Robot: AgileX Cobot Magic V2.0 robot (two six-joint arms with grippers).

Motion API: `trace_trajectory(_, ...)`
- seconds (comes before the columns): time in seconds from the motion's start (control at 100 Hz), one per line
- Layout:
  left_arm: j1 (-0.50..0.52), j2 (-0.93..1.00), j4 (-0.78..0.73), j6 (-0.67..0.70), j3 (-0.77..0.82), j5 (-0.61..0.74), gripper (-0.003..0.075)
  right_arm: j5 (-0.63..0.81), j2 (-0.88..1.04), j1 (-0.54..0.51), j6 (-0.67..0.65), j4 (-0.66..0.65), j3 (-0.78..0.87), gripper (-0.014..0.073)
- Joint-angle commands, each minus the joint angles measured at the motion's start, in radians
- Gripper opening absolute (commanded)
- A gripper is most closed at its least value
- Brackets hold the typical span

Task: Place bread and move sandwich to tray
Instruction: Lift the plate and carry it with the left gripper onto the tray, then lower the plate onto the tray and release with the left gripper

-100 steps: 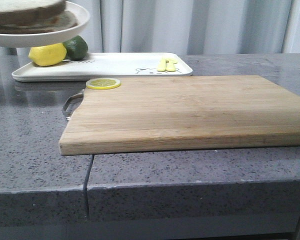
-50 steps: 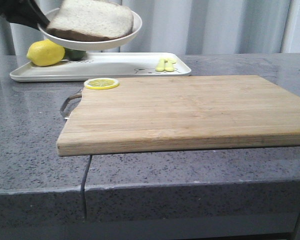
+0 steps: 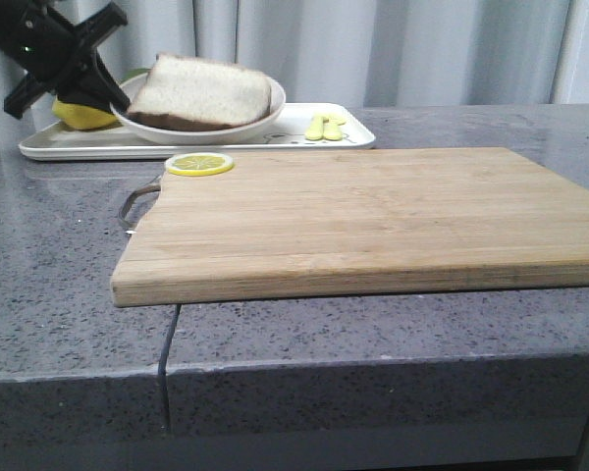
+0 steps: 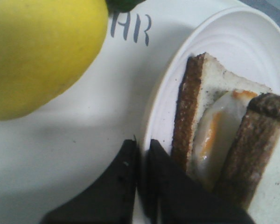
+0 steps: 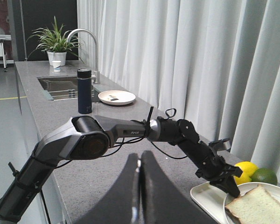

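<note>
**Sandwich plate over the tray, left gripper on its rim**

A grey speckled countertop (image 3: 59, 285) runs in front of pale curtains (image 3: 412, 49). In the front view, a wooden cutting board (image 3: 373, 221) lies nearest the camera with a lemon slice (image 3: 199, 164) at its far left corner. Behind it sits the tray (image 3: 314, 139), carrying a whole lemon (image 3: 77, 115) and a small yellow item (image 3: 325, 127). The sandwich (image 3: 204, 93) lies tilted on its plate (image 3: 201, 126), which is at the tray's left part; whether the plate touches the tray cannot be told. The left gripper (image 3: 106, 94) holds the plate's left edge.

In the left wrist view, the dark fingers (image 4: 126, 182) are pinched on the plate rim, one on each side of it. The sandwich's two crusted slices show fried egg (image 4: 219, 135) between them; the lemon lies just beside the plate on the tray.

In the right wrist view, the right gripper (image 5: 139, 163) has its jaws pressed together, holding nothing, above the counter. The left arm (image 5: 130, 133) reaches to the plate. A sink (image 5: 65, 86), faucet (image 5: 86, 42), dark bottle (image 5: 84, 91), another plate (image 5: 116, 97) and potted plant (image 5: 56, 44) stand farther off.
</note>
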State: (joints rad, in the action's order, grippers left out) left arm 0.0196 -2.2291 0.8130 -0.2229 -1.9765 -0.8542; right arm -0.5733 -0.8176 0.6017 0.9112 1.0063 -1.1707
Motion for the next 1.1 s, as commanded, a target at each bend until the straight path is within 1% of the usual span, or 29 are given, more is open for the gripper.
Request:
trace_trajectory(0.0, -0.006, 0.055, 0.085, 0.014, -0.043, 0.037, -0.0020, 0.069, 0.006, -0.004, 0.011, 0.033, -0.025, -0.0062)
trace_trajectory(0.35, -0.006, 0.040, 0.085, 0.014, -0.043, 0.091, -0.0018, 0.075, 0.006, -0.004, 0.011, 0.033, -0.025, -0.0062)
trace_trajectory(0.4, -0.006, 0.040, 0.085, 0.014, -0.043, 0.091, -0.0008, 0.075, 0.006, -0.004, 0.011, 0.033, -0.025, -0.0062)
trace_trajectory(0.47, -0.006, 0.040, 0.085, 0.014, -0.043, 0.091, 0.0050, 0.075, 0.006, -0.004, 0.011, 0.033, -0.025, -0.0062)
trace_trajectory(0.55, -0.006, 0.040, 0.094, 0.014, -0.043, 0.089, 0.0162, 0.075, 0.006, -0.004, 0.011, 0.033, -0.025, -0.0062)
trace_trajectory(0.6, -0.006, 0.040, 0.096, 0.014, -0.043, 0.087, 0.0216, 0.075, 0.006, -0.004, 0.011, 0.033, -0.025, -0.0062)
trace_trajectory(0.66, -0.006, 0.040, 0.096, 0.014, -0.043, 0.082, 0.0241, 0.075, 0.006, -0.004, 0.011, 0.033, -0.025, -0.0062)
trace_trajectory(0.77, -0.004, 0.051, 0.099, 0.014, -0.043, 0.069, 0.0240, 0.073, 0.006, -0.004, 0.011, 0.026, -0.025, -0.0062)
trace_trajectory(0.85, 0.003, 0.072, 0.099, 0.014, -0.043, 0.064, 0.0224, 0.066, 0.006, -0.004, 0.011, -0.012, -0.025, -0.0062)
trace_trajectory(0.92, 0.010, 0.099, 0.099, -0.008, -0.043, 0.048, 0.0169, 0.054, 0.006, -0.004, 0.011, -0.066, -0.025, -0.0062)
trace_trajectory(1.04, 0.025, 0.153, 0.093, -0.023, -0.043, 0.023, 0.0019, 0.030, 0.006, -0.004, 0.011, -0.172, -0.025, -0.0062)
trace_trajectory(1.07, 0.030, 0.167, 0.093, -0.028, -0.043, 0.017, -0.0011, 0.022, 0.006, -0.004, 0.011, -0.194, -0.025, -0.0062)
trace_trajectory(1.09, 0.030, 0.179, 0.093, -0.031, -0.043, 0.015, -0.0018, 0.015, 0.006, -0.004, 0.011, -0.206, -0.025, -0.0062)
